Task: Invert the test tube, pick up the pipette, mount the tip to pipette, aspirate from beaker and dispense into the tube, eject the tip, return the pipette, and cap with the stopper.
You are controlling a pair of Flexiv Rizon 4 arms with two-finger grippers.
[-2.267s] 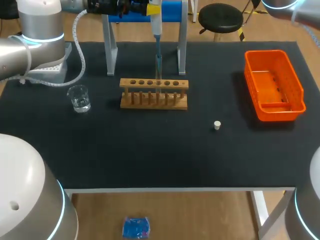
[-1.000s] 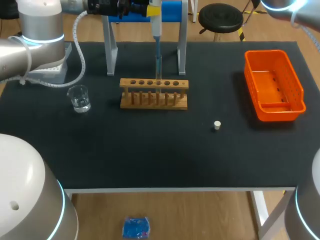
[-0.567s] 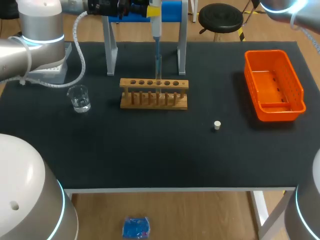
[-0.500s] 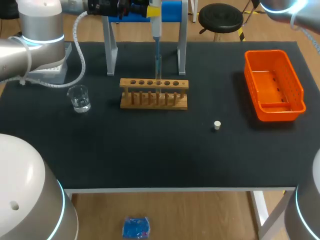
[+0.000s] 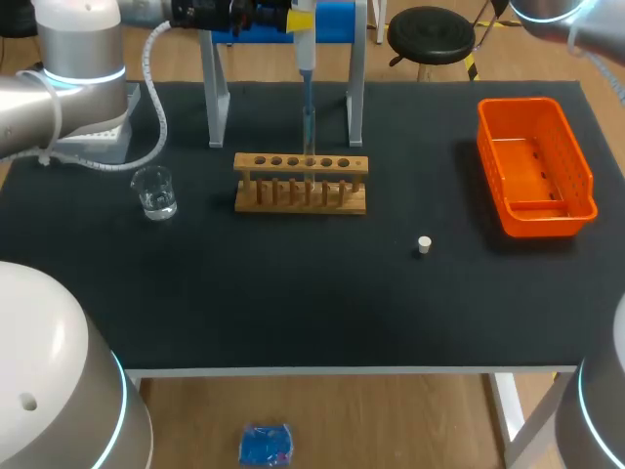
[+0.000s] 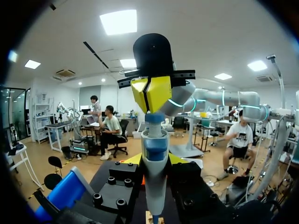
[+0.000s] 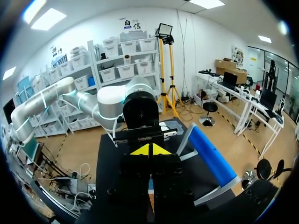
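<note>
Wooden rack (image 5: 300, 182), clear glass beaker (image 5: 154, 191), matt table (image 5: 293, 293)

Silver arms (image 5: 44, 103), cyan rings (image 5: 86, 73), yellow-tipped tool (image 5: 301, 18)

No word, number or label can be read on the table's things; the pipette (image 5: 306, 61) at twelve o'clock of the wooden rack (image 5: 301, 183) shows only plain bands of colour; any marks on the beaker (image 5: 154, 191) at nine o'clock are too small to tell; the orange bin (image 5: 536, 104) and the stopper (image 5: 424, 244) look plain.
</note>
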